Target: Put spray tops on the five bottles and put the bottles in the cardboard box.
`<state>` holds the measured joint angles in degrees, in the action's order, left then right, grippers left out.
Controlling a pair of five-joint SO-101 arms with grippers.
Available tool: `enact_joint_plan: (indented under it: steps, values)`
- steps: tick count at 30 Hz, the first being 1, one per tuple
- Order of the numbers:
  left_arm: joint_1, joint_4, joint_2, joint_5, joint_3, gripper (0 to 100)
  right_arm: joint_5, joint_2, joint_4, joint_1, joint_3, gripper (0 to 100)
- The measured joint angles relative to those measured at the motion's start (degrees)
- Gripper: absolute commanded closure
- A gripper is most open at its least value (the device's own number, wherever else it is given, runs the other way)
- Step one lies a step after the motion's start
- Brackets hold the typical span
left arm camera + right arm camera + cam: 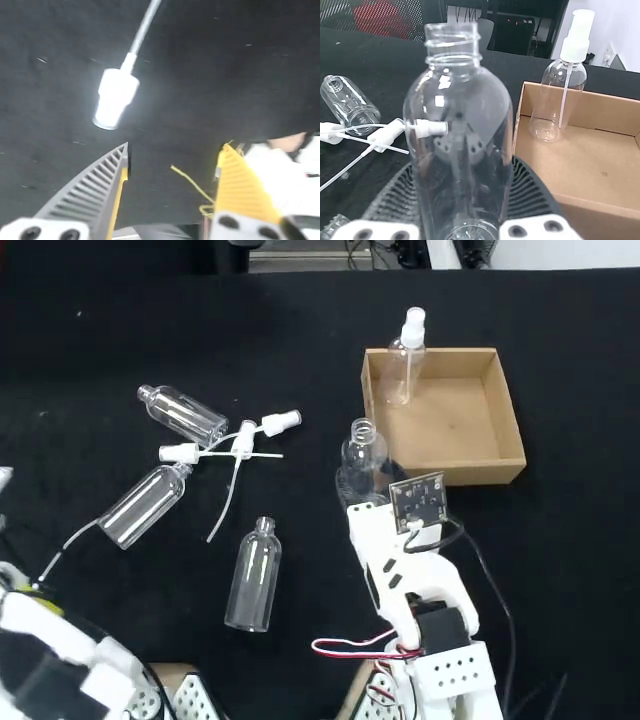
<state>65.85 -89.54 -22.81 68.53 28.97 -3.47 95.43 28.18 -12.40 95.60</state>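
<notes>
Left wrist view: the left fingers point(97, 187) are spread and hold nothing. Just ahead of their tips a spray top point(116, 97) lies flat on the desk point(240, 60), apart from both. Its head end is nearest the fingers, slightly toward the grey finger's side of the gap, and its tube runs straight away from them.

Right wrist view: the right fingers point(395, 192) pinch the bottle point(457, 130) low on its body. It stands upright with its neck open, just beside the box point(585, 150), where a capped bottle point(560, 95) stands against the wall.

The left arm is the nearer to this top. The pickup probably calls for closing across the head, crosswise to the tube.
</notes>
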Motion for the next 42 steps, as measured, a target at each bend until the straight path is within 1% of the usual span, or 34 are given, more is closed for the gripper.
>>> enact_joint_plan:
  steps: [5, 7, 10, 12, 17, 23, 27, 33, 37, 42]
  values:
    - [0.0, 0.6, -9.9, -2.2, 9.7, 74, 0.0, 0.0, 0.0, 0.0, 0.0, 98.6]
    - [-0.1, 4.3, -14.1, -6.2, 14.2, 74, 0.0, 0.0, 0.0, 0.0, 0.0, 98.6]
    - [-0.4, 11.5, -18.0, -14.9, 21.3, 74, 0.0, 0.0, 0.0, 0.0, 0.0, 98.6]
    - [-0.8, 13.7, -18.5, -19.8, 24.5, 74, 0.0, 0.0, 0.0, 0.0, 0.0, 98.6]
    - [-0.8, 16.8, -16.4, -29.0, 25.4, 74, 0.0, 0.0, 0.0, 0.0, 0.0, 98.6]
    - [-0.8, 28.3, -3.1, -40.4, 25.4, 74, 0.0, 0.0, 0.0, 0.0, 0.0, 98.6]
    - [-0.8, 33.5, 6.6, -44.6, 21.6, 74, 0.0, 0.0, 0.0, 0.0, 0.0, 98.6]
    - [-0.8, 37.2, 14.1, -50.1, 11.2, 74, 0.0, 0.0, 0.0, 0.0, 0.0, 98.6]
    - [-0.9, 39.7, 19.6, -56.9, 5.5, 74, 0.0, 0.0, 0.0, 0.0, 0.0, 98.6]
    - [-1.8, 39.5, 25.2, -66.5, -1.0, 74, 0.0, 0.0, 0.0, 0.0, 0.0, 98.6]
